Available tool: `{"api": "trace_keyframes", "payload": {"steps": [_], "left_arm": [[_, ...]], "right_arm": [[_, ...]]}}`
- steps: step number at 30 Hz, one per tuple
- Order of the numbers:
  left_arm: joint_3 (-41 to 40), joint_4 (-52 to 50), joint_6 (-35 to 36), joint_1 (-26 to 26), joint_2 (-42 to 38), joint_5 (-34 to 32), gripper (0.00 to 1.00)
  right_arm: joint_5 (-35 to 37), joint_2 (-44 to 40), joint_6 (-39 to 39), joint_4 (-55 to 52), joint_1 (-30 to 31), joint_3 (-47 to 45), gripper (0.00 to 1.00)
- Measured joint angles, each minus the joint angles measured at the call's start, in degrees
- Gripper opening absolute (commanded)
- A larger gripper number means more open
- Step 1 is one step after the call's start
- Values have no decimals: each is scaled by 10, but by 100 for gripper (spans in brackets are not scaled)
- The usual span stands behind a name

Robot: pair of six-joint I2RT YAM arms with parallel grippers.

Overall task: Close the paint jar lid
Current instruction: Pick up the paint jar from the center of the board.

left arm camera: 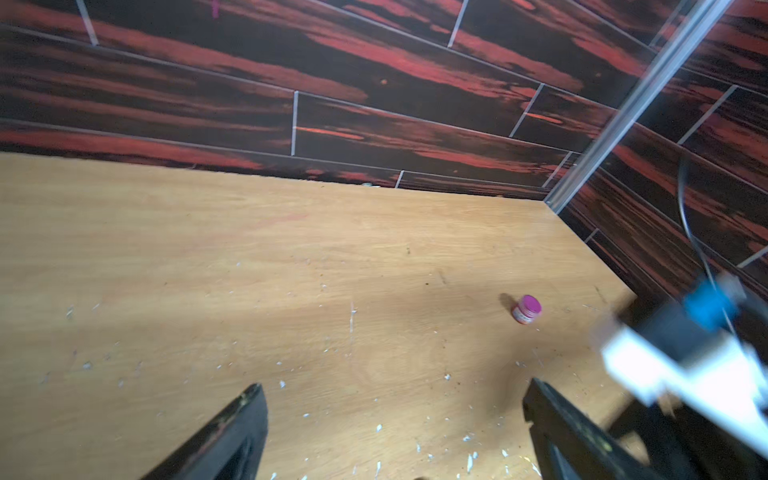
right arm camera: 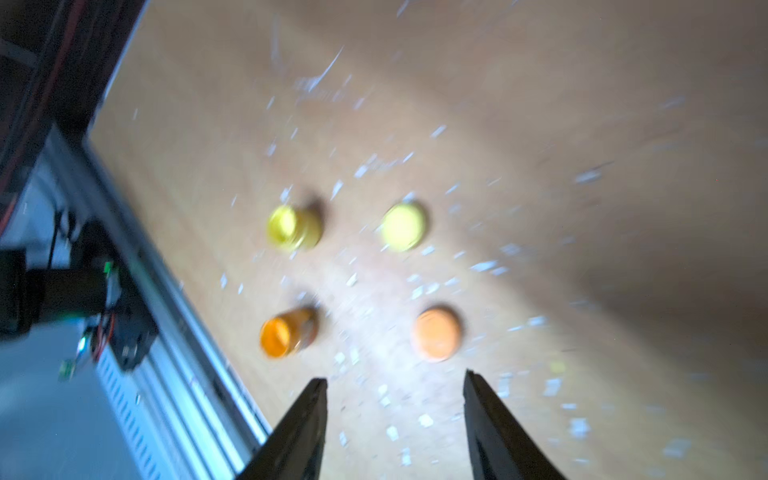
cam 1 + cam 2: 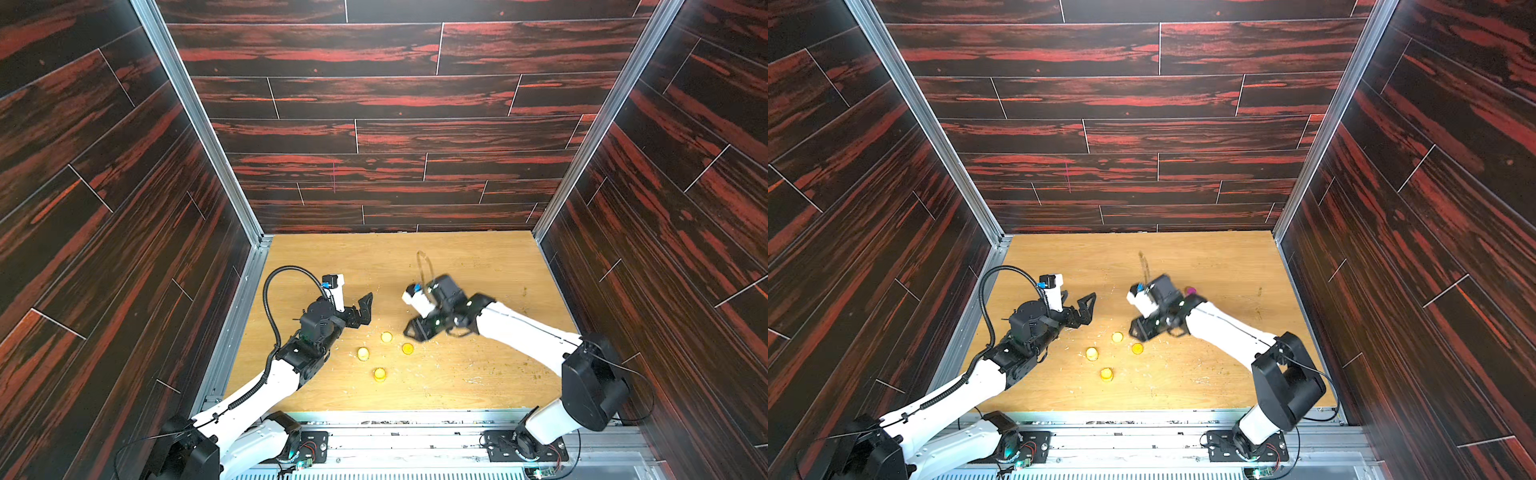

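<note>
The light wooden table (image 3: 478, 266) carries four small things just ahead of the right gripper (image 2: 395, 378). An orange lid (image 2: 436, 334) lies nearest its fingertips, with an open orange jar (image 2: 286, 332) beside it. Farther out are a yellow lid (image 2: 403, 226) and an open yellow jar (image 2: 293, 227). All four lie apart from each other. White flecks (image 2: 484, 266) litter the surface around them. A magenta-capped jar (image 1: 527, 309) stands alone, well ahead of the left gripper (image 1: 395, 385).

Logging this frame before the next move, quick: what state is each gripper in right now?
Left gripper: open wide, holding nothing.
Right gripper: open, jaws apart, nothing between them.
</note>
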Motion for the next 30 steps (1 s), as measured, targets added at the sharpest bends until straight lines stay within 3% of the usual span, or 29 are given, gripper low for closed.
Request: {"api": "trace_keyframes", "payload": {"steps": [6, 11, 30], "left_arm": [[0, -17, -6, 6, -12, -10, 100], [0, -17, -6, 7, -27, -10, 100], [-1, -21, 0, 7, -40, -10, 100]], "right_arm": [[-2, -26, 0, 79, 75, -82, 56], [5, -10, -4, 133, 115, -97, 56], [46, 76, -45, 169, 174, -70, 54]]}}
